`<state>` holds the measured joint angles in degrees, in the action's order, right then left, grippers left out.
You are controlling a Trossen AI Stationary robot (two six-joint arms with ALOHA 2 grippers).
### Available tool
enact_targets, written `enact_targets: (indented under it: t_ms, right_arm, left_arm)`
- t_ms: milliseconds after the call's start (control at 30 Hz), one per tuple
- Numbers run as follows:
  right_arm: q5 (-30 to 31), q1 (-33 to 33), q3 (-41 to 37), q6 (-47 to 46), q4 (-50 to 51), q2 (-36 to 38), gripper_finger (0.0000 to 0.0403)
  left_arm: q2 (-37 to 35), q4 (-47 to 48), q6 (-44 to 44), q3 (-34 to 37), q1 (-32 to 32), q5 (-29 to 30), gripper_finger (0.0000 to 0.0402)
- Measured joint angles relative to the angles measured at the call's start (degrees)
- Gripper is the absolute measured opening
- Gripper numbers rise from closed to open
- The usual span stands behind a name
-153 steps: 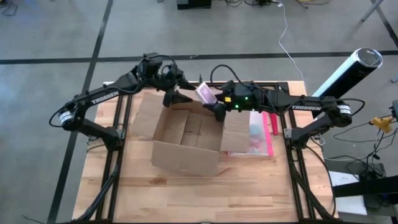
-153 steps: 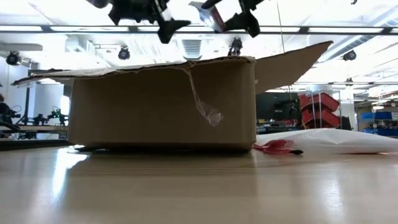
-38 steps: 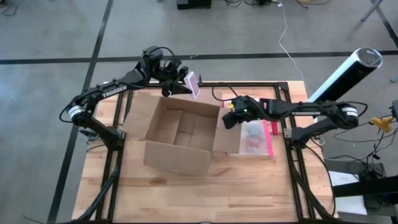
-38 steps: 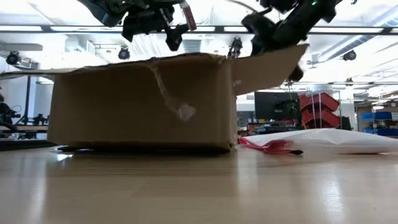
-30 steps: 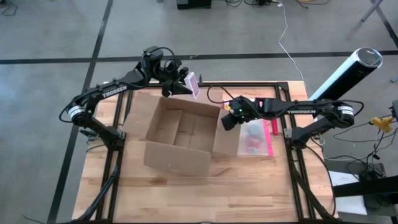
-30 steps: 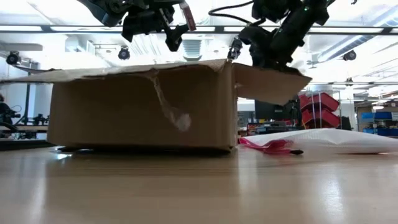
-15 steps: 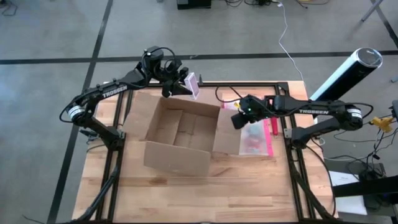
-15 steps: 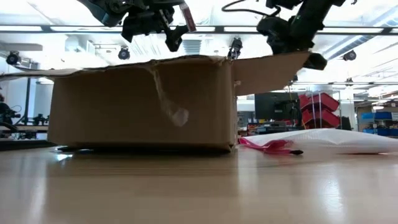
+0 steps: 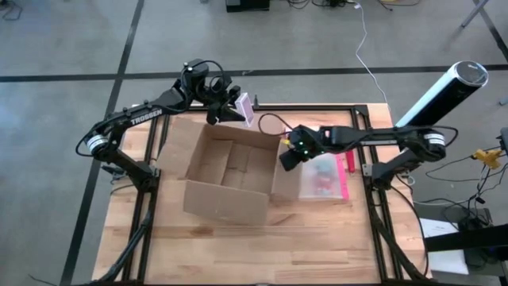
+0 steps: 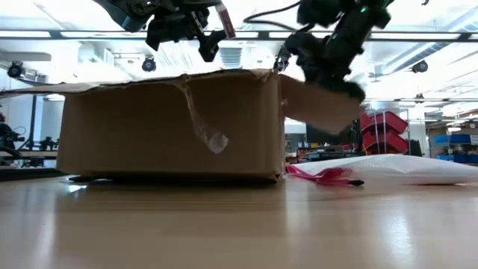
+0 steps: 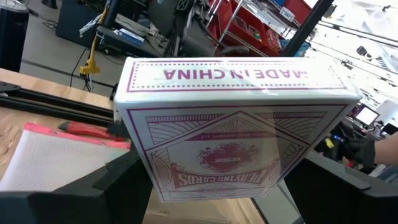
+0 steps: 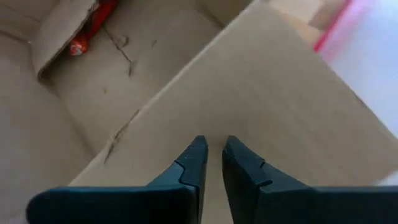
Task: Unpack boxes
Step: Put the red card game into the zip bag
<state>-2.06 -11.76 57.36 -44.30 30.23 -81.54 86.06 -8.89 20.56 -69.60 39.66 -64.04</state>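
Grey concrete floor (image 9: 63, 40) with dark lines; red bins (image 10: 382, 127) behind.

Both arms are reaching inward over the far half of the surface.
The left claw (image 9: 230, 107) is hanging raised near the far edge, its fingers (image 11: 124, 180) spread apart and clamping a card pack (image 11: 233, 127) between them. The right arm is stretching in from the right, and the right claw (image 9: 287, 155) is pointing down with its fingers (image 12: 194, 163) nearly together, only a narrow gap between the tips.
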Motion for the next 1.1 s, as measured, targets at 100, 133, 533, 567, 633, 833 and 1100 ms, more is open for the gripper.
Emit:
enact_targets:
  t_ms: [100,133,533,567,633,833,1100]
  right_arm:
    - [-1.6,0.0,0.0,0.3,-4.1,-4.2,0.0014]
    - [-2.3,0.0,0.0,0.5,-5.8,-5.6,0.0012]
    - [-6.9,-1.4,2.6,1.5,-22.4,-15.2,0.0008]
    - [-6.2,-1.6,3.1,1.7,-20.5,-14.7,0.0008]
    - [-3.8,-1.7,3.9,2.0,-15.4,-13.6,0.0008]
    - [1.5,-1.4,5.0,4.5,-3.3,-8.4,0.001]
    - [6.0,0.3,4.7,1.5,6.7,-3.6,0.0058]
  left_arm:
    - [0.0,0.0,0.0,0.0,0.1,0.0,0.0309]
    - [0.0,0.0,0.1,0.0,0.1,0.0,0.0309]
    - [-0.9,0.0,0.7,0.0,0.2,-0.2,0.0309]
    - [-1.0,0.0,0.7,0.0,0.3,-0.2,0.0309]
    - [-1.1,0.1,0.7,0.0,0.3,-0.2,0.0309]
    - [-1.7,0.0,0.5,0.0,0.4,-0.2,0.0309]
    - [-2.2,0.2,-0.2,0.0,0.5,-1.5,0.0309]
